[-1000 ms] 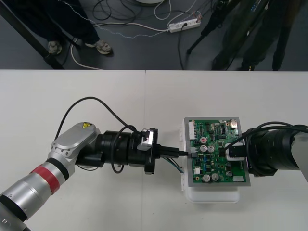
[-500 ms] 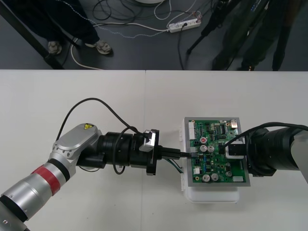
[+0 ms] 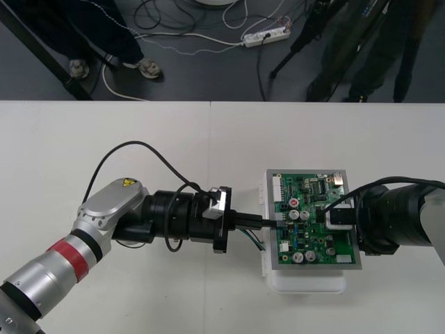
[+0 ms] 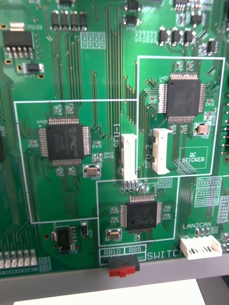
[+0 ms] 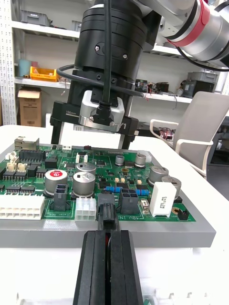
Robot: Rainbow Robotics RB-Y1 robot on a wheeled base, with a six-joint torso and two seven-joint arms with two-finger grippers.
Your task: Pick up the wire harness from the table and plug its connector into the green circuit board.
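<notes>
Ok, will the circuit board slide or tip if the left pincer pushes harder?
Tipping seems unlikely: the circuit board sits low on a broad white base flat on the table. Sliding is possible, since the left pincer, shut on the plug, would push level at its edge. The right pincer standing open just beyond the far side may brace it.

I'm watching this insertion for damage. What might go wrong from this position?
1. The left tool is shut on the plug right at the green circuit board's edge; a skewed push may jam it.
2. The right tool, open, stands low just beyond the board's far edge; drift could knock the board.
3. The loose wires trail beside the left tool and may snag.
</notes>
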